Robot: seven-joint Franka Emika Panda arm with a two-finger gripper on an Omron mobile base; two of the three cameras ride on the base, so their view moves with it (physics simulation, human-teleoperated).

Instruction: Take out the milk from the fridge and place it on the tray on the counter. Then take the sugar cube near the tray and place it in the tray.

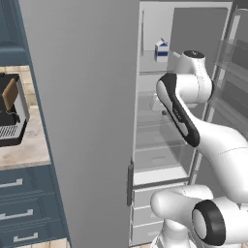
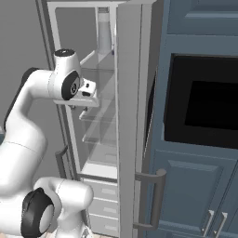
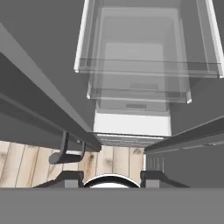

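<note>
Gripper (image 3: 112,177) – fingers apart, empty | milk (image 1: 161,50) on fridge (image 1: 160,140) shelf – left base view

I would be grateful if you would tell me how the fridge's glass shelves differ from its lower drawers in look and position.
The glass shelves are clear and see-through; the lower drawers are opaque light grey. The shelves are thin flat plates stacked in the upper and middle interior; the drawers are boxy fronts at the bottom, below the white ledge. One shelf bears the milk; the drawers' contents are hidden. Both sit inside the open fridge.
</note>
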